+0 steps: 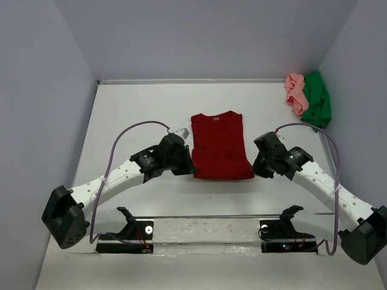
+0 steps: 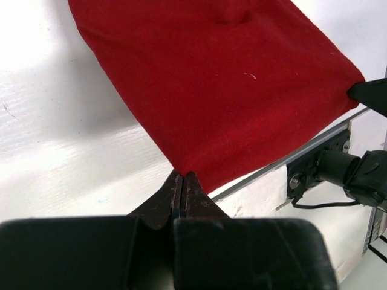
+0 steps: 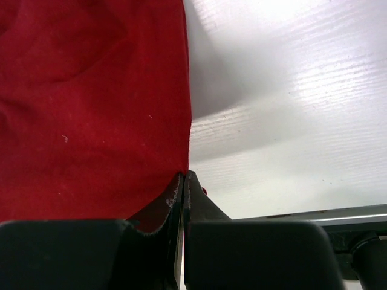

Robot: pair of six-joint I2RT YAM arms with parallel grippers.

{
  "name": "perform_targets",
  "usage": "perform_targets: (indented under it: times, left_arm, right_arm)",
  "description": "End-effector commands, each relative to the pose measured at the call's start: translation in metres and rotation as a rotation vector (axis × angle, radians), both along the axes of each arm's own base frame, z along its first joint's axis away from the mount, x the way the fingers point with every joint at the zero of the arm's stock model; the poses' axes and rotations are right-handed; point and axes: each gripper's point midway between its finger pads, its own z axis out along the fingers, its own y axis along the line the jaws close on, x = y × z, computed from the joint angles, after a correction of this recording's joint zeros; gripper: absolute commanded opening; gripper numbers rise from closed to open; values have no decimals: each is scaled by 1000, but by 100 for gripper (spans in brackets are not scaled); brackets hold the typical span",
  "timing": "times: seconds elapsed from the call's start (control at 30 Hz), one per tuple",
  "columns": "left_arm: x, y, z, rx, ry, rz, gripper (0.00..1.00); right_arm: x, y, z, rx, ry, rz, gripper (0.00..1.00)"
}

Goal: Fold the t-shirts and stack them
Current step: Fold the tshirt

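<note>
The dark red t-shirt (image 1: 219, 145) was mid-bench (image 1: 139, 109), its near edge held up off the table. The left tool (image 2: 182, 179) and right tool (image 3: 183, 178) were each clenched on one of its near corners, both arms bent low and inward. The pink t-shirt (image 1: 295, 93) and green t-shirt (image 1: 318, 101) sat bunched in the far right corner.

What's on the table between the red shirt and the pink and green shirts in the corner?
Nothing: the top view shows only bare table between the red shirt and the pink shirt and green shirt.
</note>
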Motion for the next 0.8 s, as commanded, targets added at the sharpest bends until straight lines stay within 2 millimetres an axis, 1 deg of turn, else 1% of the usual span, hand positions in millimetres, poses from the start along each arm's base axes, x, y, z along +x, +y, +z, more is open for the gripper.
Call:
perform_targets:
  times: [0.0,0.03,0.1,0.27,0.43,0.67,0.77]
  left_arm:
    - [-11,6,-8,13,19,-12,0]
    - [-12,7,-7,6,18,-10,0]
    - [-18,9,-14,7,32,-10,0]
    - [-26,11,-11,-21,33,-1,0]
    - [-35,10,-11,-28,43,-7,0]
    - [-40,7,-7,-27,44,-8,0]
    - [-38,6,-2,-26,31,-2,0]
  right_arm:
    - [-13,-7,-9,-31,25,-10,0]
    - [-15,-5,-9,-30,25,-5,0]
    - [-20,-9,-9,-34,23,-15,0]
    - [-28,-12,-6,-38,25,-28,0]
    - [-37,-11,-3,-39,27,-32,0]
    - [-42,-10,0,-47,20,-31,0]
    - [-41,-10,6,-66,5,-21,0]
